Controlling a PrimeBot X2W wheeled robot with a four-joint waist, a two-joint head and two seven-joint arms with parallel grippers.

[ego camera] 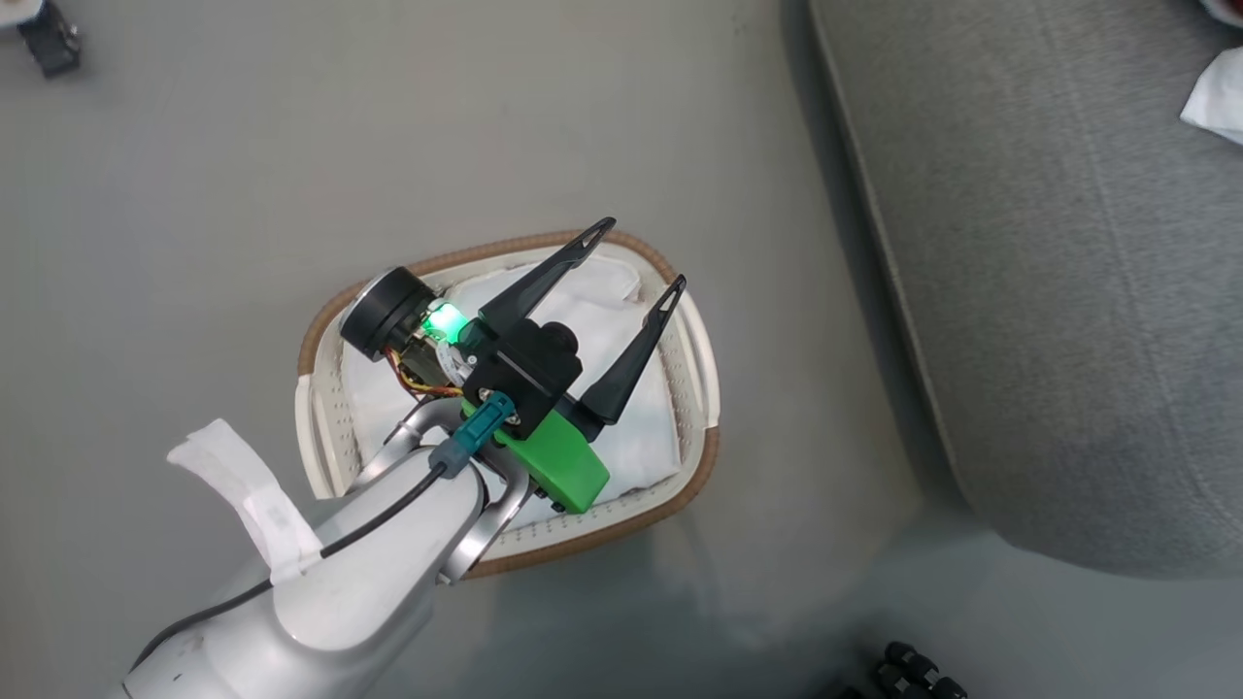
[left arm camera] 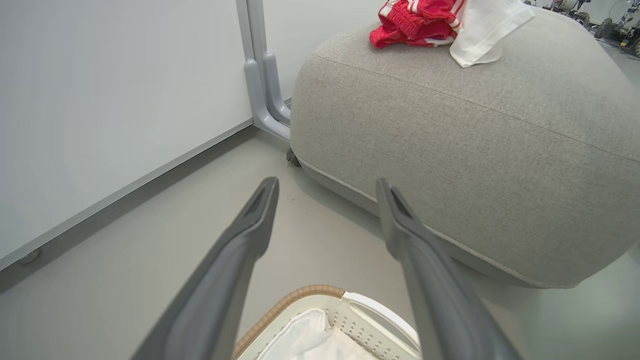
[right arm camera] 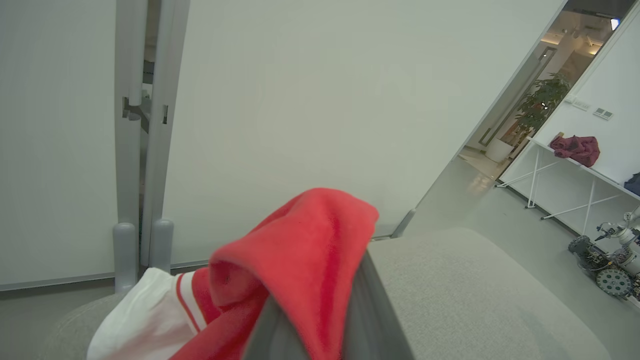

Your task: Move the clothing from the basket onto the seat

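Red clothing [right arm camera: 305, 245] drapes right tool [right arm camera: 320, 312], hiding fingertips; seat [right arm camera: 475, 290] beyond.

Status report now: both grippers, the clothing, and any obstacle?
Left gripper open above basket. Right gripper shut on red clothing, near seat. Same red garment on seat. No obstacle seen.

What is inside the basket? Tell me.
Inside the basket, white liner fabric shows around the open left gripper. The gripper and left arm cover the middle and near part, so anything beneath them is hidden.

Silver forearm [ego camera: 369, 544], green bracket [ego camera: 563, 471], black-fingered left end effector [ego camera: 643, 254].
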